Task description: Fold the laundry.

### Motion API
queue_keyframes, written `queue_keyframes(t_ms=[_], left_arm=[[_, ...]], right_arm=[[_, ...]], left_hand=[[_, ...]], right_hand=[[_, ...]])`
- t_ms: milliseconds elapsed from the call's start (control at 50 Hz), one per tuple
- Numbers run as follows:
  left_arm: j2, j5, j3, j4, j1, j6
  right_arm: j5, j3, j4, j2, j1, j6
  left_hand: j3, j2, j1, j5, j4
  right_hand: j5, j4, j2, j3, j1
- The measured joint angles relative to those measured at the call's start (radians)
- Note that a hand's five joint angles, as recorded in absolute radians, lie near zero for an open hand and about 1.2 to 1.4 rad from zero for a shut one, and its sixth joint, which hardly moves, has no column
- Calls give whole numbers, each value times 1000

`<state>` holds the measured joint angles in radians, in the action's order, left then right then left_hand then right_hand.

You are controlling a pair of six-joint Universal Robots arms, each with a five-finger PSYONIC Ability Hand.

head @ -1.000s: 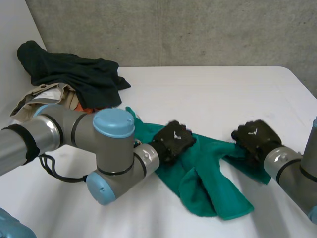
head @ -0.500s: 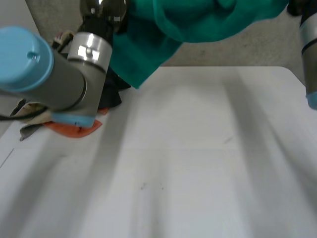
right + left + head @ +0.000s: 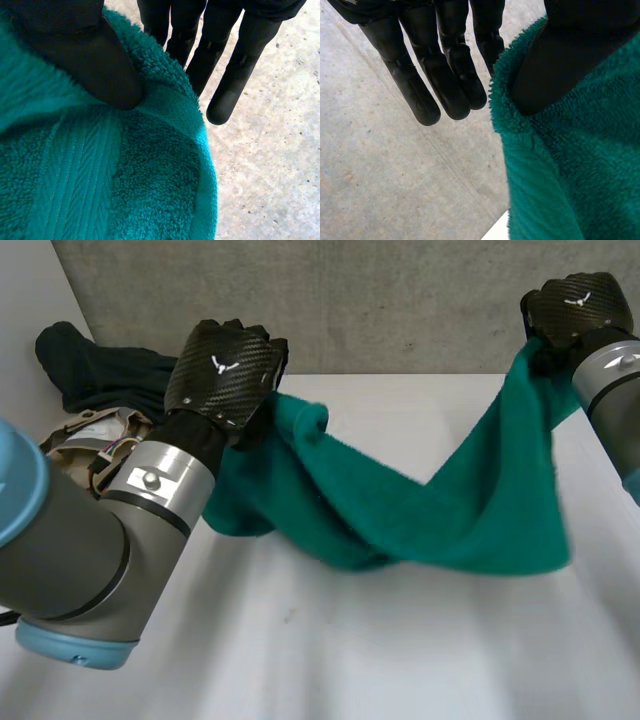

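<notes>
The teal towel (image 3: 430, 510) hung above the white table (image 3: 400, 660), stretched between both hands and sagging at mid-span. Contact between its lowest fold and the tabletop could not be confirmed. The left hand (image 3: 222, 370) pinched one end under its thumb (image 3: 555, 65), with the fingers (image 3: 445, 75) straight. The right hand (image 3: 575, 305) clamped the opposite end likewise.

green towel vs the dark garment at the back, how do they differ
The green towel hangs lifted between the left hand and right hand, sagging in the middle; the dark garment lies crumpled at the table's far side, untouched. The green towel is teal terry; the dark garment is near black. Both are unfolded.
</notes>
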<state>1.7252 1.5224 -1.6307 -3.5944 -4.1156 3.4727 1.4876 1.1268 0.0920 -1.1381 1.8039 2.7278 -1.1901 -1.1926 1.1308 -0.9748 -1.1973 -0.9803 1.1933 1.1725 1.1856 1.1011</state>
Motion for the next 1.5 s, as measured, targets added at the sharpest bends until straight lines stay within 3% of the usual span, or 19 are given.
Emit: queue_keyframes(t_ms=[60, 180, 300, 360, 540, 680, 800, 920, 1080, 1120, 1140, 1220, 1280, 1380, 1460, 1500], left_arm=[[-2, -1, -7, 18, 0, -31], [36, -3, -4, 55, 10, -63], [62, -3, 9, 65, 23, -67], [66, -1, 23, 65, 25, -66], [64, 2, 44, 63, 17, -64], [63, 2, 46, 63, 11, -65], [63, 3, 48, 63, 7, -66], [63, 4, 53, 62, 4, -67], [63, 6, 55, 62, 2, -67], [63, 7, 55, 62, 1, -67], [63, 7, 54, 62, -1, -67], [60, 8, 54, 62, -5, -67], [54, 8, 55, 64, -10, -66], [36, 7, 58, 86, -19, -64], [19, 6, 69, 139, -30, -62], [12, 4, 84, 211, -41, -57]], right_arm=[[4, -77, 0, 119, -6, 7], [17, -180, -1, 306, 0, 6], [24, -159, -1, 276, 5, 14], [18, -76, -10, 145, 5, 16], [-78, 169, -205, -134, -29, 2], [-192, 378, -343, -185, -85, -14], [-279, 557, -216, -174, -111, -71], [-294, 652, -35, -117, -115, -140], [-263, 656, 44, -30, -113, -194], [-250, 649, 48, -14, -114, -208], [-241, 641, 47, -6, -115, -218], [-225, 617, 39, 0, -120, -229], [-221, 600, 31, -8, -125, -230], [-214, 513, -62, -146, -151, -232], [-215, 425, -198, -246, -163, -236], [-214, 335, -357, -286, -171, -254]], left_hand=[[0, 0, 0, 0, 0], [0, 0, 0, 0, 0], [0, 0, 0, 0, 0], [0, 0, 0, 0, 0], [0, 0, 0, 0, 0], [0, 0, 0, 0, 0], [0, 0, 0, 0, 0], [0, 0, 0, 0, 0], [0, 0, 0, 0, 0], [0, 0, 0, 0, 0], [0, 0, 0, 0, 0], [0, 0, 0, 0, 0], [0, 0, 0, 0, 0], [0, 0, 0, 0, 0], [0, 0, 0, 0, 0], [0, 0, 0, 0, 0]], right_hand=[[99, -129, -134, -123, -81], [893, -928, -918, -920, -834], [934, -987, -968, -977, -879], [934, -987, -968, -977, -879], [934, -987, -968, -979, -879], [871, -915, -896, -908, -821], [820, -866, -855, -858, -779], [819, -866, -855, -858, -779], [725, -771, -744, -752, -670], [567, -606, -582, -597, -500], [293, -327, -295, -320, -239], [2, -21, -3, -19, 2], [0, -8, 0, -8, 2], [0, -1, 0, -4, 2], [0, -1, 0, -2, 2], [0, 0, 0, -2, 2]])
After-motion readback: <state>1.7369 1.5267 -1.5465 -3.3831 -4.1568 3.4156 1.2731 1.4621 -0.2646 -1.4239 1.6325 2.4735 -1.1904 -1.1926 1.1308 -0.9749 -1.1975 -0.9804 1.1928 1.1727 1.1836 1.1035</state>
